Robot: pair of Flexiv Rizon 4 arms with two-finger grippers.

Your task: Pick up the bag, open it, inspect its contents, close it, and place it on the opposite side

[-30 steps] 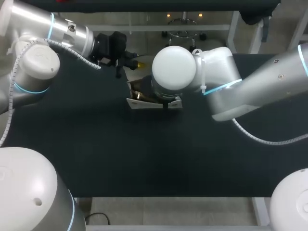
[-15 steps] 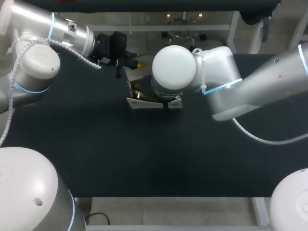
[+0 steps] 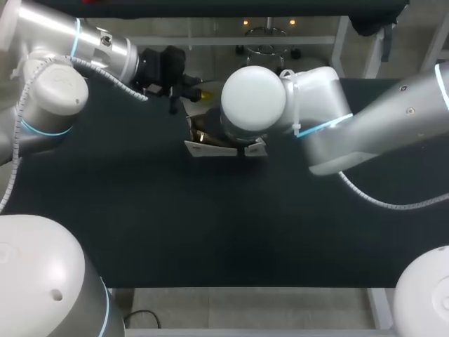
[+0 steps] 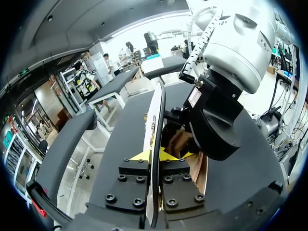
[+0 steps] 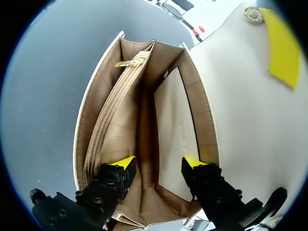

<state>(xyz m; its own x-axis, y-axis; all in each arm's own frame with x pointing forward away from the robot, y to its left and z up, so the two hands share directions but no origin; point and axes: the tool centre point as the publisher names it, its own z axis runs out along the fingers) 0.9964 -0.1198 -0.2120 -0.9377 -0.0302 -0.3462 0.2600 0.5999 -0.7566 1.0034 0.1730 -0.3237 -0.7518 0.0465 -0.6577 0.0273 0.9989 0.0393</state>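
Through the head view I get even, fairly bright light falling from overhead. The black table [image 3: 210, 225] soaks it up and shows almost no shadow. The round white shell of the right arm [image 3: 254, 97] glares close to washed out, and the left arm [image 3: 77, 42] has a soft sheen along its metal sleeve. The bag [image 3: 210, 140] sits dim in that shell's shade. In the right wrist view its tan lining [image 5: 144, 120] is evenly lit, darker down in the folds, and the pale flap [image 5: 240, 96] is brightest. In the left wrist view the table's straight edges bow toward the rim.
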